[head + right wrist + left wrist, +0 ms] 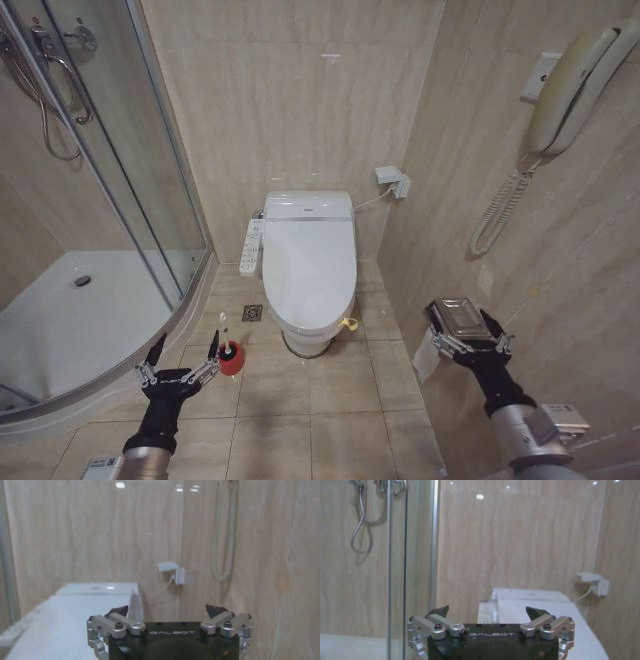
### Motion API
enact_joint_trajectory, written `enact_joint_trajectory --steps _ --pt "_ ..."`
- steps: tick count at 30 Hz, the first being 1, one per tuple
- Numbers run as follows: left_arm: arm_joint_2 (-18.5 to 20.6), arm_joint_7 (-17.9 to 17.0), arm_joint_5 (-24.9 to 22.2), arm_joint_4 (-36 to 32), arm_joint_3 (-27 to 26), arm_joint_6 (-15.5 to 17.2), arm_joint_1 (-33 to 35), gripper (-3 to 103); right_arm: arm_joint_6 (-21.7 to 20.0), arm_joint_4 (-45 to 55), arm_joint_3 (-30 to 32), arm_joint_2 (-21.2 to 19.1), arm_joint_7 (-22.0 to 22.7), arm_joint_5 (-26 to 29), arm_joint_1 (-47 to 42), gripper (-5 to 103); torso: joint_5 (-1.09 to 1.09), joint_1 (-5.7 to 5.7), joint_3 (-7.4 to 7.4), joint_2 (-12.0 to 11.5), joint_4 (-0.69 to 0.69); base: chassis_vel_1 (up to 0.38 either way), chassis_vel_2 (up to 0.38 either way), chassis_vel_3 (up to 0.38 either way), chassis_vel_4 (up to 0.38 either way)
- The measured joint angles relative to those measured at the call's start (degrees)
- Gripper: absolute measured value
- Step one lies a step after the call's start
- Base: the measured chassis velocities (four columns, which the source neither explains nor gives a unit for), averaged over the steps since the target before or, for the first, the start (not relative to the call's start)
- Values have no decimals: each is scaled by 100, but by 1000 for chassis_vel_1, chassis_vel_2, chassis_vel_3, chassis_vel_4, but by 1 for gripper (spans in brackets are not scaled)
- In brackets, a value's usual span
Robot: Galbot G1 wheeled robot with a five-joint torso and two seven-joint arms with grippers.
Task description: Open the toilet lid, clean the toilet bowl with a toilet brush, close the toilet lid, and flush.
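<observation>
One toilet sits against the back wall, its toilet lid down flat over the toilet bowl, a yellow strap at the front edge. The button panel runs along its left side. The toilet brush stands in its red holder on the floor tiles. The left gripper hovers just beside the brush, fingers spread and holding nothing. The right gripper is raised near the wall by the paper holder, likewise spread. "GALBOT" reads on both gripper bodies. The glass shower door stands left; a wall phone hangs right.
</observation>
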Motion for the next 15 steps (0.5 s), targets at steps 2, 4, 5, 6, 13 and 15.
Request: enact_joint_trajectory --steps 2,4,5,6,13,15 --pt "-9 71 55 639 70 -227 -143 100 154 -309 -9 2 0 -86 65 100 -1 0 0 1 1 0 0 0 0" --pt "24 170 351 2188 302 -788 -552 100 357 -722 -21 6 0 -198 154 100 -3 0 0 0 2 0 0 0 0" --pt "24 170 351 2188 302 -788 -552 100 357 -722 -21 6 0 -198 154 100 -3 0 0 0 2 0 0 0 0" --pt "38 222 510 3009 488 -1087 -863 100 447 -903 -29 8 -1 -247 190 100 -8 1 0 0 1 0 0 0 0" --pt "-229 699 908 6505 818 -2419 -2330 100 876 -1771 -56 16 -1 -477 374 100 -5 1 0 0 -8 0 0 0 0" --pt "-366 584 1185 7238 662 -2696 -2334 100 1063 -2157 -71 19 -5 -581 458 100 -7 3 2 -1 2 0 0 0 0"
